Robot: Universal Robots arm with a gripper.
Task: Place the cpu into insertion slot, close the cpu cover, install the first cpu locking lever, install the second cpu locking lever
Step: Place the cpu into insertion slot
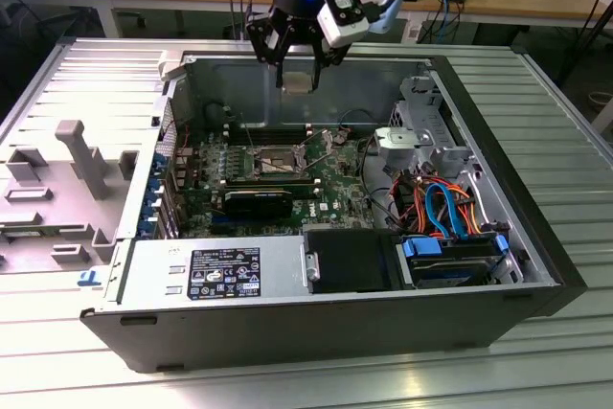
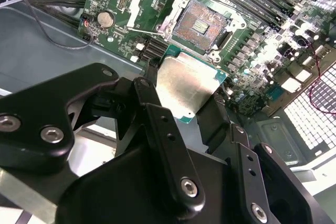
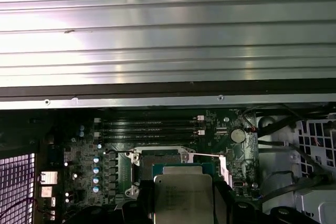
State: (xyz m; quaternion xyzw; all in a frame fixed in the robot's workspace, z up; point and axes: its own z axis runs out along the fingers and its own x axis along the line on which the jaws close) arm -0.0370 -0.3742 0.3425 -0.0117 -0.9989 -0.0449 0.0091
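Observation:
My gripper [image 1: 299, 72] hangs above the open computer case, shut on the cpu [image 1: 299, 82], a small silvery square chip held by its edges. In the second wrist view the cpu [image 2: 186, 85] sits between black fingers [image 2: 155, 106], above and short of the insertion slot [image 2: 202, 22], whose dark recess lies uncovered. The cpu cover [image 2: 149, 3], a silvery frame, stands swung open beside the slot. In the first wrist view the cpu [image 3: 184, 198] overlaps the near part of the insertion slot [image 3: 160, 156]. In the exterior view the slot [image 1: 273, 158] lies on the green board below the gripper.
Long black memory slots [image 3: 149, 125] run beside the socket. A black graphics card [image 1: 259, 203], a grey power supply [image 1: 215, 270] and a drive bay with blue and orange cables [image 1: 445, 208] fill the case. A grey plastic part [image 1: 77, 170] lies on the exterior view's left.

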